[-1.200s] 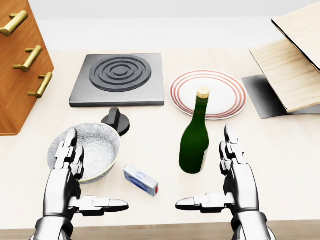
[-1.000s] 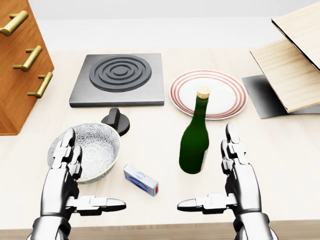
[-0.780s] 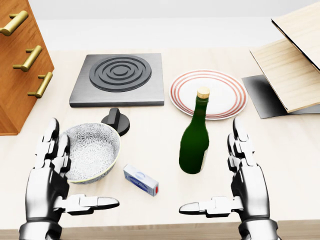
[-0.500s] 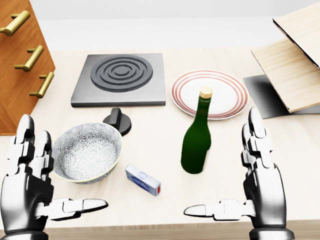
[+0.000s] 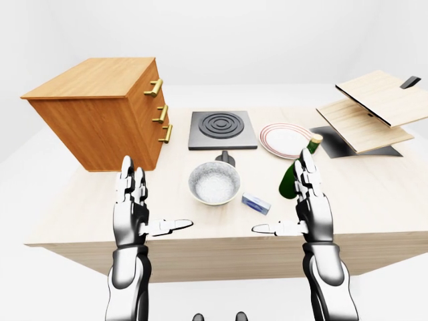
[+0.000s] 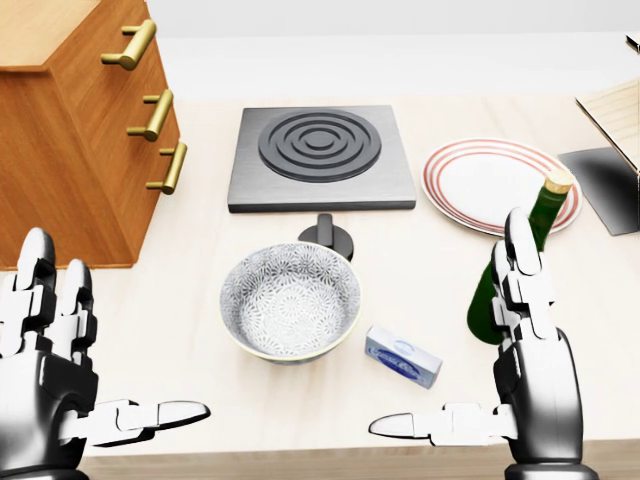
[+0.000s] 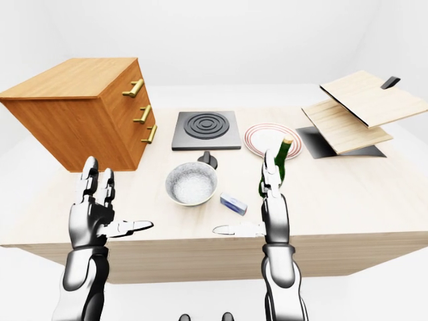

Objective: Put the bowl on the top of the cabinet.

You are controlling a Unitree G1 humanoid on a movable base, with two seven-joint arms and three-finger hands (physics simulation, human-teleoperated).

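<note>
Head view: right hand [image 6: 528, 375] partly hides bottle [image 6: 516, 262].

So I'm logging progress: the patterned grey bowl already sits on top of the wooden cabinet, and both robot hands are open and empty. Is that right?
Not quite. The patterned grey bowl sits on the pale wooden table, below the black stove plate, not on the wooden cabinet, as the head view shows. Both the left robot hand and right robot hand are indeed open and empty.
</note>
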